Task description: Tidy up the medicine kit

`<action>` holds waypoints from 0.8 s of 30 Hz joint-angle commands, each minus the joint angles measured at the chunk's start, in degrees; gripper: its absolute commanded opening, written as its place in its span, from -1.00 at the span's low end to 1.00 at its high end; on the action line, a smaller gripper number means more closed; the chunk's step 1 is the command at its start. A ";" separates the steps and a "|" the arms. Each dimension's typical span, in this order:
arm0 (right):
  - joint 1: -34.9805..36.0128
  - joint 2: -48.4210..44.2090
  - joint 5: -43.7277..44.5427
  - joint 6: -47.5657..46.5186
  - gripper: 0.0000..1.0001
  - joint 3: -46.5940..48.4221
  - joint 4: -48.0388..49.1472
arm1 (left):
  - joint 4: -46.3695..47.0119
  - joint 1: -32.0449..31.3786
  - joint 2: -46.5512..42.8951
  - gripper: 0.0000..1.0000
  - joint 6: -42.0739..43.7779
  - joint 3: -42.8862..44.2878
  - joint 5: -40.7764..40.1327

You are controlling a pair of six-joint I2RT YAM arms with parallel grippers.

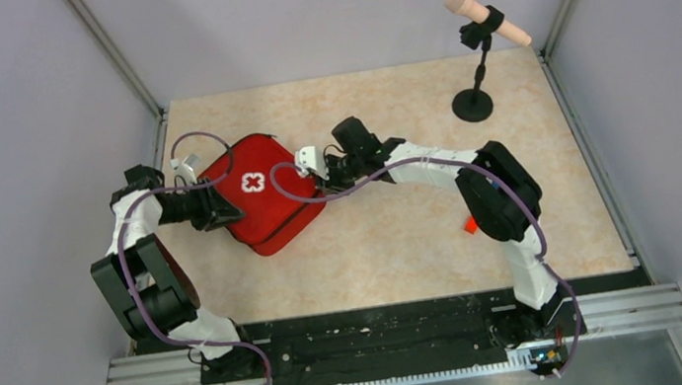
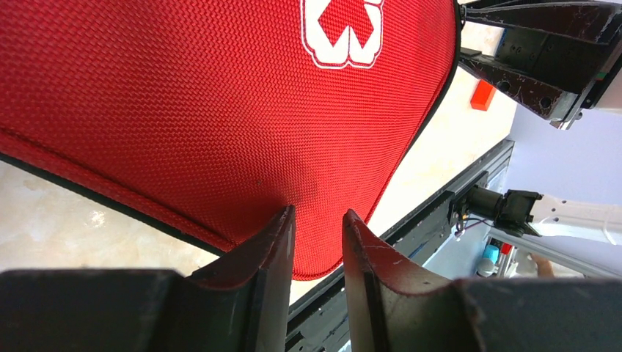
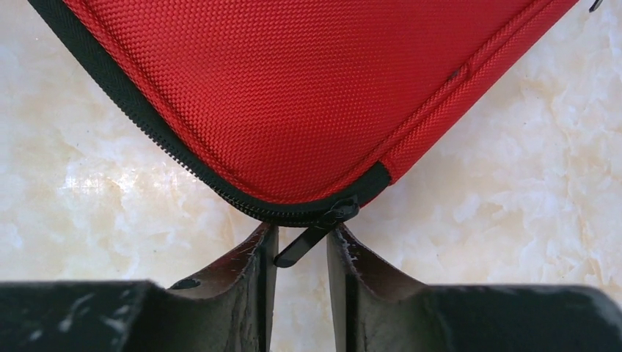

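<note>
Right gripper (image 3: 302, 231), slightly parted, flanks the black zipper pull (image 3: 308, 238) of a shut red fabric medicine kit (image 1: 270, 212), likely to unzip. Left gripper (image 2: 319, 216), likewise parted, seemingly steadies its opposite corner

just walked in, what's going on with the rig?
Both arms are working at the closed red kit on the table. The right hand is at one corner, with the zipper pull lying between its fingers but not visibly clamped. The left hand is at the opposite corner, fingers close together over the fabric; I can't tell if it grips. The kit looks zipped shut. A small red block lies by the right arm.
</note>
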 commanded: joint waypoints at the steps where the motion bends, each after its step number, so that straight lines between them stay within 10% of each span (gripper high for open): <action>1: 0.86 -2.00 0.90 0.34 -0.52 1.54 3.73 | -0.60 -0.26 -0.12 -0.31 1.06 -0.77 1.68; 4: 0.83 -3.74 -0.16 -1.55 -1.00 1.09 2.24 | -0.57 -0.26 -0.20 -0.31 0.98 -0.80 1.76; 18: 0.22 -6.34 1.58 -9.67 -1.00 2.01 -10.18 | -1.72 -0.23 -5.46 0.02 1.96 9.18 -5.26; 24: -3.74 -2.67 1.20 -14.14 -1.00 6.61 -17.54 | -3.13 -0.67 -7.63 0.16 16.22 13.17 -8.87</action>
